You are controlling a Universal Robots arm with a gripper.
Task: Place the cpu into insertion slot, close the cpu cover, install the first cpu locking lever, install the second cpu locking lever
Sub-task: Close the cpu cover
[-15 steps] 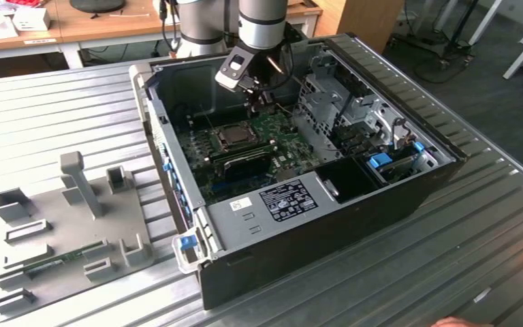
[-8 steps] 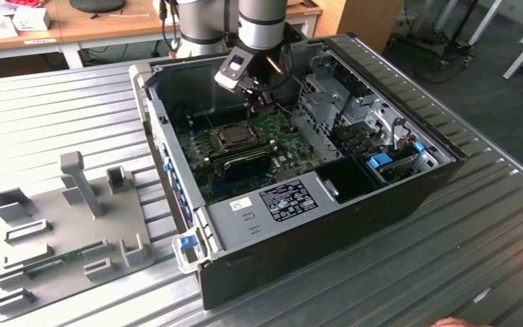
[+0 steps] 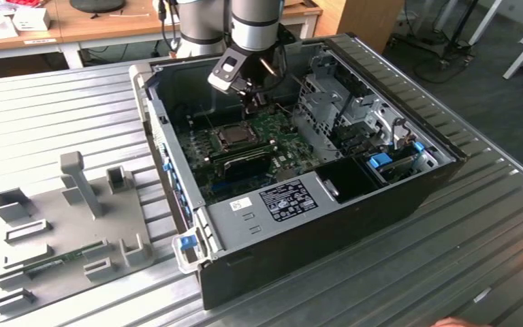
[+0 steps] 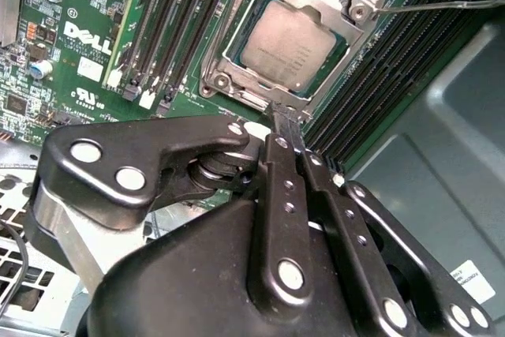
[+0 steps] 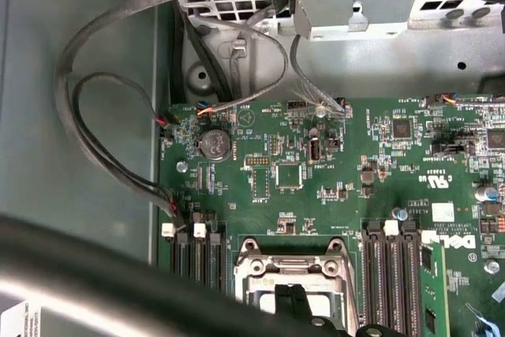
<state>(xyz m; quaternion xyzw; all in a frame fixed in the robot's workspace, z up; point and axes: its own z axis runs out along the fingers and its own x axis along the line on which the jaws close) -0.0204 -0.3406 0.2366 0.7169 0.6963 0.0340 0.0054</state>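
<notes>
Inside the open computer case (image 3: pixel 334 225) on the table (image 3: pixel 62 116), the tool (image 4: pixel 286 116) hangs over the green circuit board (image 4: pixel 87 45). Its fingers are clenched together, tips at the edge of the cpu cover (image 4: pixel 229 76). The cpu (image 4: pixel 293 45) sits in the insertion slot (image 3: pixel 236 136), with the cover lying flat around it. A thin lever (image 4: pixel 442 4) juts out from the socket.
</notes>
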